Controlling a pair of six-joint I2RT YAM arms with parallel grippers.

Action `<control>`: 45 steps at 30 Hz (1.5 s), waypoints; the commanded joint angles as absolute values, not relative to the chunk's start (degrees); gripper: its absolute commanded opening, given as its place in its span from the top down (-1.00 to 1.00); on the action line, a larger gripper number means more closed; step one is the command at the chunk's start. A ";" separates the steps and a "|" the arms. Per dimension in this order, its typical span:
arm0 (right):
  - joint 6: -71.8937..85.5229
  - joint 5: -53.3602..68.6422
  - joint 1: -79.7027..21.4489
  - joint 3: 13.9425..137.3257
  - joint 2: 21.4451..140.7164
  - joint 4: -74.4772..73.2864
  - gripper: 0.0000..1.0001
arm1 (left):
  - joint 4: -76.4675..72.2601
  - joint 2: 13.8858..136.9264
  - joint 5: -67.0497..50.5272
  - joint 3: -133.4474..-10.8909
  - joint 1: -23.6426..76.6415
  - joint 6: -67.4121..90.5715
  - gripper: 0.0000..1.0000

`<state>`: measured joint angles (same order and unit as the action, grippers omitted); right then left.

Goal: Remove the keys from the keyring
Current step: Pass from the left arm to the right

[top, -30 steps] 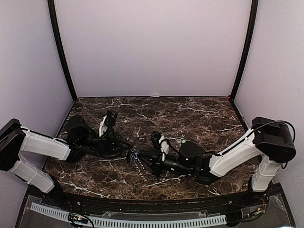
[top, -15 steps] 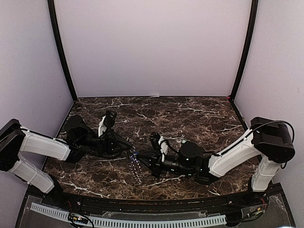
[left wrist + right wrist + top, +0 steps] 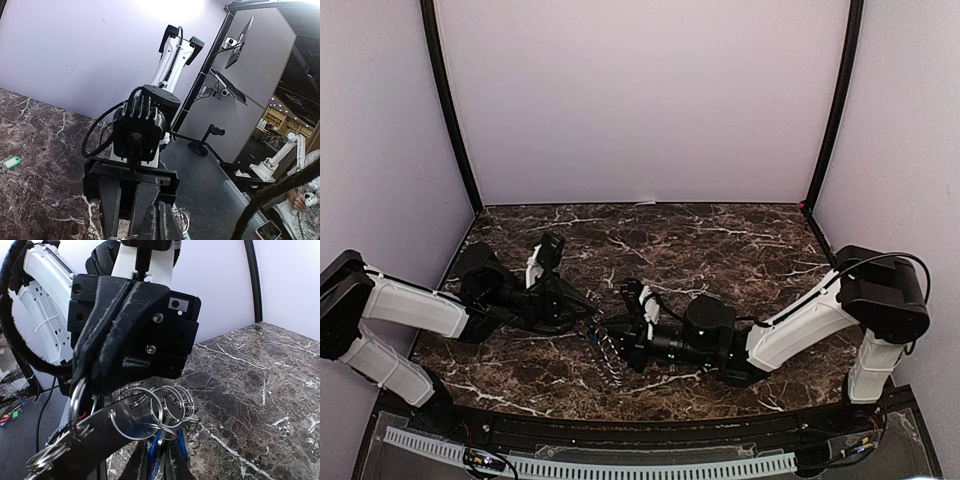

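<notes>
Top external view shows you what has shifted over the last second: the right gripper [image 3: 620, 345] has slid in toward the keyring [image 3: 606, 358], its forearm following across the marble table [image 3: 720, 240], while the left gripper [image 3: 582, 318] on the other side of the keyring has barely moved. The keyring now hangs lower and longer between the two tools, clear of the table as far as you can judge from above. From the right wrist you can see why. The left gripper's jaws are closed together on one silver loop at the keyring's end, and the rest trails off it: a dark flat body with a bunch of silver split rings [image 3: 172, 402] threaded on it. Just below those rings are the blue keys [image 3: 156, 450], and the right gripper's jaws stand drawn close with that blue plastic between them, so it reads as clamped on the blue keys, though the frame crops the contact itself. The green key [image 3: 10, 162] lies flat on the marble well apart from the keyring, so you can count that one as off. In all likelihood you are set up for the next separation: one side anchored, the other on a key. Expect the crowded rings to snag, so work the key round its ring slowly.
</notes>
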<state>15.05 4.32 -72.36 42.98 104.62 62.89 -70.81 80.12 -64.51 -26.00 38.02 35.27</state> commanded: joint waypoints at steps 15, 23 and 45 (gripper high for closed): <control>13.73 3.10 -72.94 45.11 106.70 63.81 0.48 | -79.71 81.96 -65.78 -25.84 37.62 39.34 1.00; 13.90 1.86 -72.95 43.81 106.04 64.34 0.76 | -77.78 81.66 -65.25 -25.66 37.62 38.07 1.00; 15.23 -5.36 -72.94 35.04 99.28 64.51 1.00 | -66.81 80.55 -62.75 -25.70 37.56 29.24 1.00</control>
